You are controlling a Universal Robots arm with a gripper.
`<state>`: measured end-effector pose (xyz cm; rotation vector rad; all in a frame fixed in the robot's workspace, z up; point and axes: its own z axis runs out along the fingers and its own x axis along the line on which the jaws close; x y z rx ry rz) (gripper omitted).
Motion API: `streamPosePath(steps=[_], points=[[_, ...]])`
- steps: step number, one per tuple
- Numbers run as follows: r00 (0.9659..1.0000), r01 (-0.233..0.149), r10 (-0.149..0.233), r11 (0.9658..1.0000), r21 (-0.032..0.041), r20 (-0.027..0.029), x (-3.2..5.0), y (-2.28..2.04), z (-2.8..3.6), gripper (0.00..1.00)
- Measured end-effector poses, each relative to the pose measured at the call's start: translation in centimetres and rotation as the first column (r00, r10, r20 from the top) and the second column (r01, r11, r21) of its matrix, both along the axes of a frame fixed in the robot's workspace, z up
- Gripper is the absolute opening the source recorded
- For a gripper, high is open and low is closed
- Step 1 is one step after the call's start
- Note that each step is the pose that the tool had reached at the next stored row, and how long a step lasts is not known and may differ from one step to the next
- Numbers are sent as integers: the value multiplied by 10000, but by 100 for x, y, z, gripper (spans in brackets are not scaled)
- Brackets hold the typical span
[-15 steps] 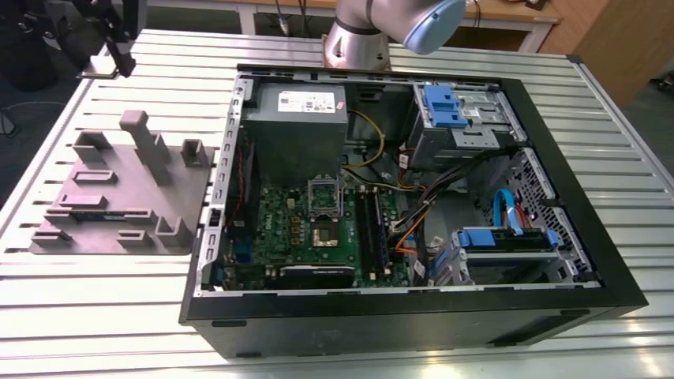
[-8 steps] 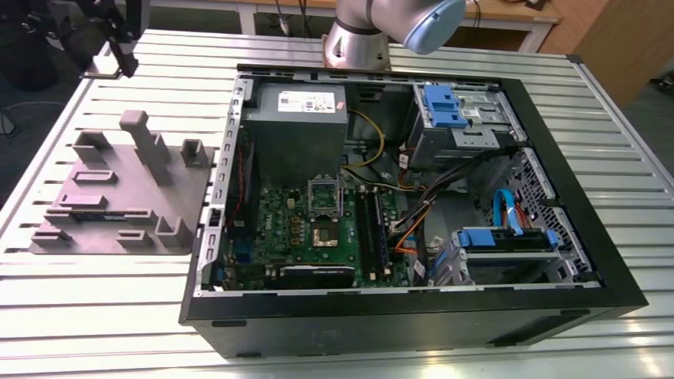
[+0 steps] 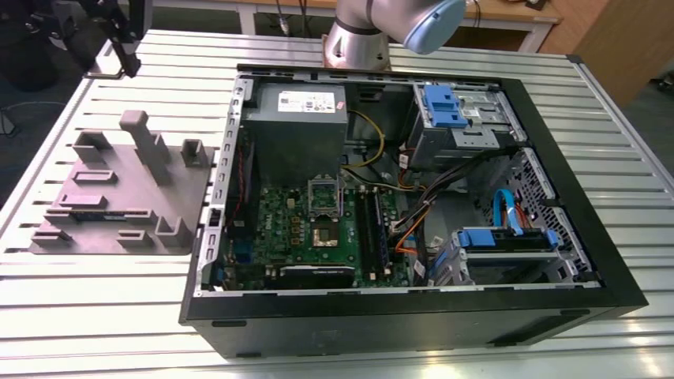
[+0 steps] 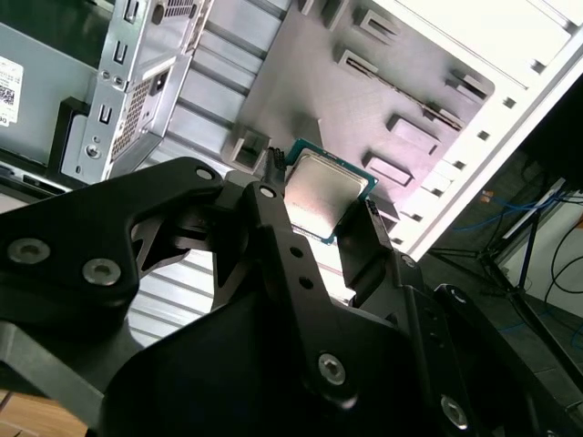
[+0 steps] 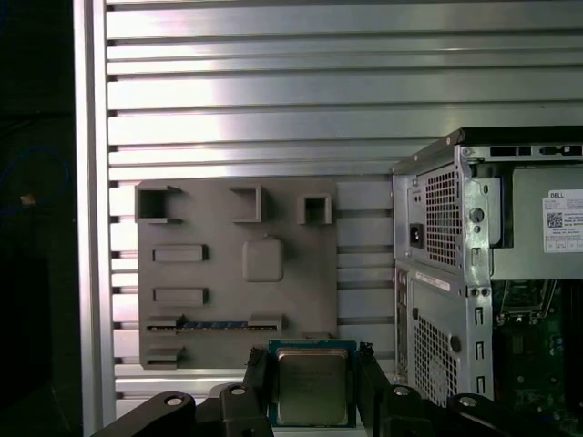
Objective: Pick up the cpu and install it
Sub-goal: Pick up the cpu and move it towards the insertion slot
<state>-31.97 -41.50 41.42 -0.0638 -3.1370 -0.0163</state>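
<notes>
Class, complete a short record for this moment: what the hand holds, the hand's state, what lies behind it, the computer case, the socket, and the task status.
Held item: cpu, metal top towards the first wrist camera
Hand: hand shut on the cpu's opposite edges
Behind it: grey tray on the slatted table
Computer case: computer case open, beside the tray
Socket: socket on the green motherboard, brownish centre showing
Task status: cpu picked up, not yet installed

A ribbed aluminium worktop (image 3: 95, 316) spans the scene, its slats catching bright light. In the exterior view a desk (image 3: 526, 17) with a white frame stands behind it, and a wooden panel (image 3: 616, 47) is at the exterior view's right. Dark floor (image 3: 16, 158) lies off the exterior view's left.
</notes>
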Motion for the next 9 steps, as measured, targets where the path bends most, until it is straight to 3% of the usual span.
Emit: streamPosePath(steps=[9], points=[[10000,0,0,10000,0,0,24,0,0,47]])
